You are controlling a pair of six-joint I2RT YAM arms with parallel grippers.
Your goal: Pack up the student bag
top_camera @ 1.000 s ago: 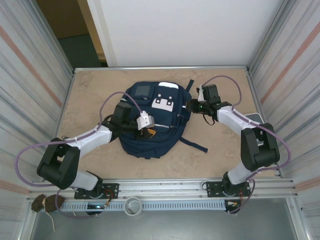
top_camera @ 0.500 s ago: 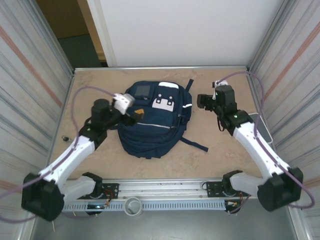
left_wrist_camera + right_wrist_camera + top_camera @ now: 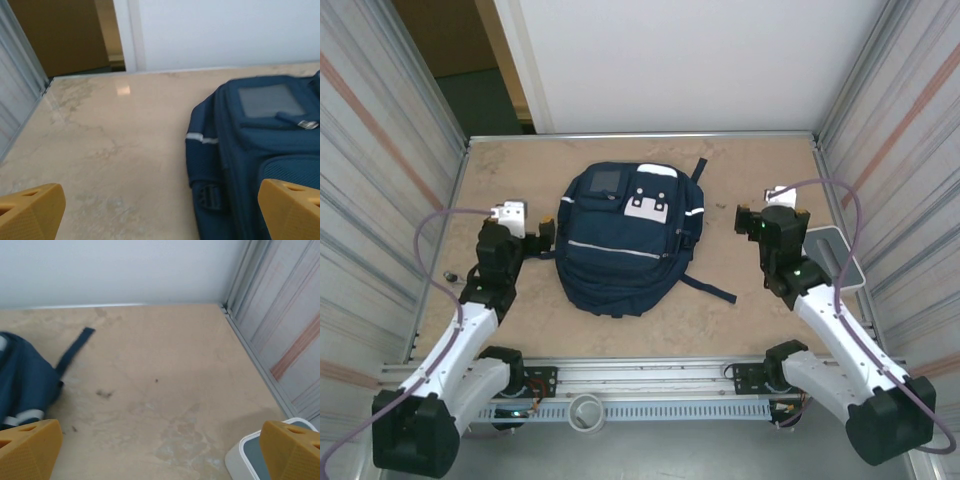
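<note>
I see the student bag (image 3: pixel 625 240) lying flat in the middle of the desk (image 3: pixel 750 320), white patch facing up and one dark strap trailing toward the lower right. My left hand (image 3: pixel 542 238) sits just beside the bag's left edge, its fingers spread wide. My right hand (image 3: pixel 744 221) is to the right of the bag, apart from it, fingers likewise spread. A white-rimmed tray (image 3: pixel 832 248) sits at the right edge.

White-rimmed tray (image 3: pixel 835 250) at table (image 3: pixel 740 320) right edge; small dark object (image 3: pixel 450 275) near left edge.
</note>
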